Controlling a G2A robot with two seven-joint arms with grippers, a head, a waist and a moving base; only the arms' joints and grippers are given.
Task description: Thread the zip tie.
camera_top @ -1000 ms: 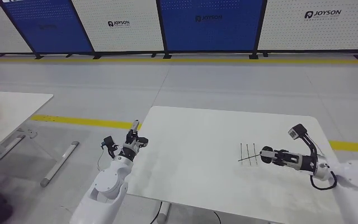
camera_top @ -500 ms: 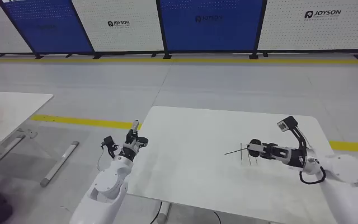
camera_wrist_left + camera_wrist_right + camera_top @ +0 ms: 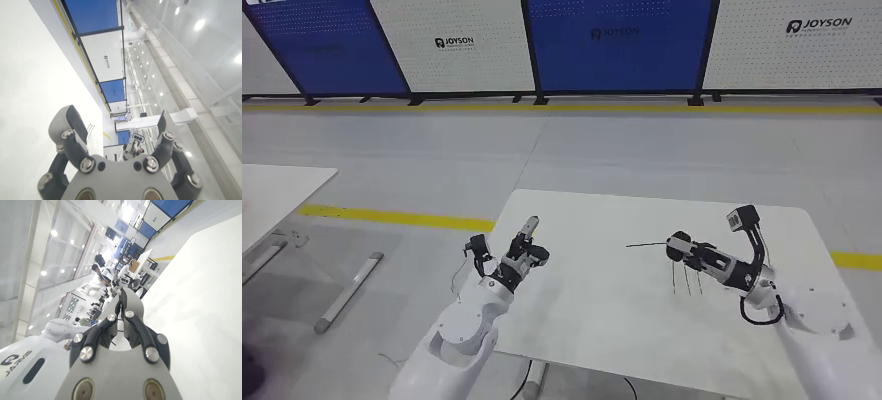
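My right gripper (image 3: 674, 245) hovers above the white table (image 3: 592, 300), right of its centre, shut on a thin black zip tie (image 3: 647, 243) that sticks out leftward, roughly level. In the right wrist view the fingers (image 3: 122, 298) are pressed together. My left gripper (image 3: 527, 240) is over the table's left part, open and holding nothing, pointing toward the right arm. The left wrist view shows its gripper (image 3: 121, 123) with the pads wide apart. Loose black zip ties (image 3: 688, 281) lie on the table just below the right gripper; the left wrist view shows these ties (image 3: 90, 128) far off.
The table's left edge (image 3: 492, 300) runs just under the left arm. A second white table (image 3: 277, 195) stands on the far left, across a gap of floor. Blue and white partition panels (image 3: 617, 45) line the back.
The right gripper has carried one zip tie up and leftward, away from the loose ties. The left arm has swung rightward over the table, toward the right arm.
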